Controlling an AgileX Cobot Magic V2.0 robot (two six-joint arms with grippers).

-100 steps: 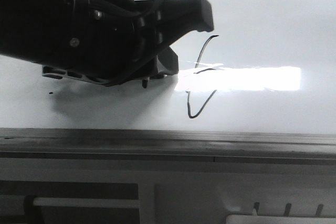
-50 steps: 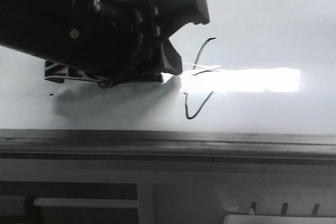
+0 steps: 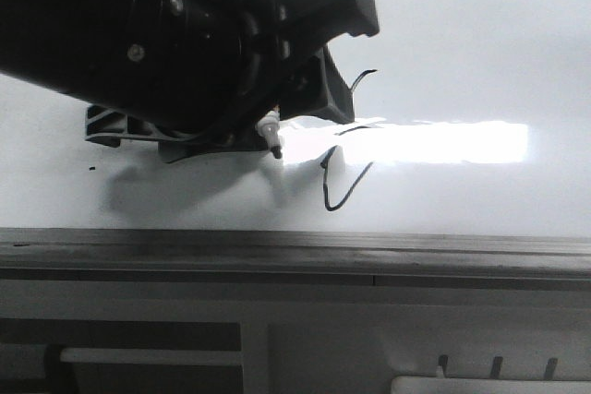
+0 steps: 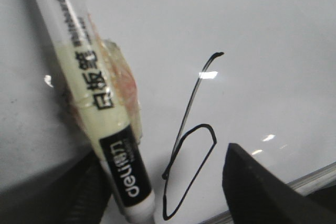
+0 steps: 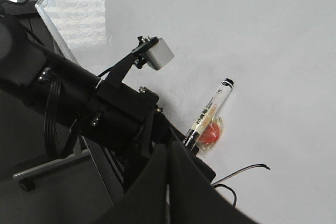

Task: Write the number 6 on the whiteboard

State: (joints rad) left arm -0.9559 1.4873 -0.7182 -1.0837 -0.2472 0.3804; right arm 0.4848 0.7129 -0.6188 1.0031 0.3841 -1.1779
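Nearest of all is the grey frame point(image 3: 295, 256) of the whiteboard point(image 3: 462, 62); it runs along the near edge, left to right; below it there are some shelves, too dim to name.

Just past the frame the white board lies flat; a tiny black dot point(image 3: 90, 169) sits on it at the left; a bright strip of light point(image 3: 434, 140) shines across the middle.

The number 6 point(image 3: 340, 149) is on the board near the middle, just right of the left gripper point(image 3: 305, 89); in the left wrist view the number 6 point(image 4: 191, 140) has a thin curved stem on top and a pointed loop below; the loop looks joined up, though its two low ends are a bit hard to read; so I think the writing is done, or very nearly done.

The left gripper is a big dark shape above the board; its jaws are closed on a marker point(image 4: 100, 108); the marker has a pale body, a black band and a white end; the white end point(image 3: 271, 133) is close to the low corner of the 6; I cannot tell if the tip touches the board.

What may be left is small; lift the marker away, or add a tiny bit of line.

The right gripper point(image 5: 170, 182) is a dark blur; I cannot tell how its jaws stand.
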